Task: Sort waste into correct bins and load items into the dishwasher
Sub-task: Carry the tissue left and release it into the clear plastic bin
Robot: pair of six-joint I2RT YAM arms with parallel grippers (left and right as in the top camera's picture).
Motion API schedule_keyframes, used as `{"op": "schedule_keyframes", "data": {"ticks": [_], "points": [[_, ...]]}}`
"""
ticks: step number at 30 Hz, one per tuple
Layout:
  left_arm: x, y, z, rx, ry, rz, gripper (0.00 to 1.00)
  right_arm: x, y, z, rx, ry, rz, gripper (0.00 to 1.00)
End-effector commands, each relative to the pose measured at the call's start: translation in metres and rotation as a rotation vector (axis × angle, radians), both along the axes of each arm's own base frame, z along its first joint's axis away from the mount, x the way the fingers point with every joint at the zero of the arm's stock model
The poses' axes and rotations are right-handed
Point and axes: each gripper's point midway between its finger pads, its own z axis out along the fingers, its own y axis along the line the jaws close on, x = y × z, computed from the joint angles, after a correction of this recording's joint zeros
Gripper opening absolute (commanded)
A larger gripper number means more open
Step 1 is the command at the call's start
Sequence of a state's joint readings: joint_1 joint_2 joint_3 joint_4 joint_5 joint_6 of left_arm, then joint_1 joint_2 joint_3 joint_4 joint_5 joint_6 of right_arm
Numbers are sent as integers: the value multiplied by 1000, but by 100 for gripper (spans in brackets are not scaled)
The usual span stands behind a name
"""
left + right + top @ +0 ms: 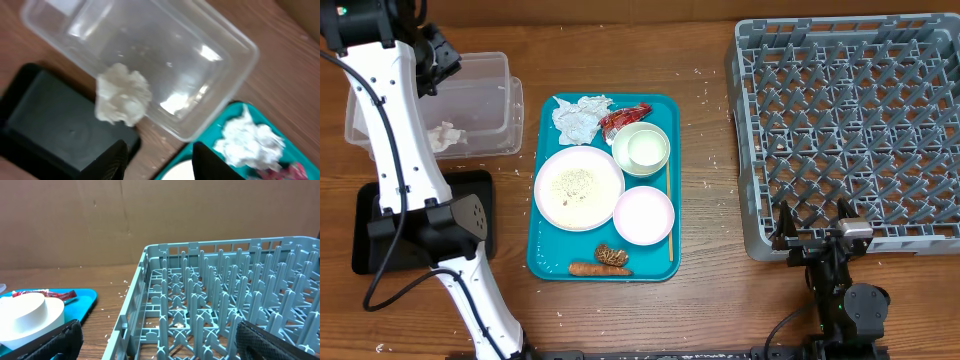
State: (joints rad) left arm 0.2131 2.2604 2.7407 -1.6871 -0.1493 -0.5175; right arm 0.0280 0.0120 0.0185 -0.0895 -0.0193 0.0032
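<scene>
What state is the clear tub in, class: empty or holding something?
Not empty: one crumpled tissue is partly outside the tub, over its wall beside the black tray.

Left arm [398,130]: white links, black joints, black cable. Right pincer [160,347]: black fingers [47,342].

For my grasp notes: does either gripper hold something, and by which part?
Nothing is held. The left gripper and the right gripper both stand open and empty.
</scene>
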Motion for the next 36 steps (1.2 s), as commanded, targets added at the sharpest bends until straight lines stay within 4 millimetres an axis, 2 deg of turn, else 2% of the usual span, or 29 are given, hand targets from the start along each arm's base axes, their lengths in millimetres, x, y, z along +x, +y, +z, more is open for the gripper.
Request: {"op": "schedule_keyframes", "data": {"ticks": [1, 2, 4, 8, 11, 15, 18, 21, 23, 29, 32, 34, 36], "points": [[-14, 38, -12, 102, 78, 86, 52, 0, 2, -1, 0, -5, 7, 100], [-20, 46, -24, 63, 114, 97, 75, 0, 2, -1, 0, -5, 7, 100], [-25, 45, -40, -15, 152, 63, 85, 0, 2, -1, 0, -5, 7, 100], [-44, 59, -69, -109, 235, 115, 97, 0, 2, -1, 0, -5, 7, 100], [-59, 70, -85, -161, 280, 160, 99, 0, 2, -1, 0, -5, 7, 100], [-62, 62, -99, -290, 280, 169, 95, 0, 2, -1, 0, -5, 7, 100], [-59, 58, -107, -319, 277, 160, 89, 0, 2, -1, 0, -5, 7, 100], [-56, 45, -116, -357, 287, 137, 87, 0, 2, -1, 0, -5, 7, 100], [-50, 38, -130, -364, 294, 120, 87, 0, 2, -1, 0, -5, 7, 100], [-40, 39, -157, -366, 269, 115, 84, 0, 2, -1, 0, -5, 7, 100], [-33, 42, -159, -355, 241, 111, 73, 0, 2, -1, 0, -5, 7, 100], [-30, 43, -158, -351, 227, 118, 58, 0, 2, -1, 0, -5, 7, 100], [-29, 43, -156, -350, 222, 123, 55, 0, 2, -1, 0, -5, 7, 100]]}}
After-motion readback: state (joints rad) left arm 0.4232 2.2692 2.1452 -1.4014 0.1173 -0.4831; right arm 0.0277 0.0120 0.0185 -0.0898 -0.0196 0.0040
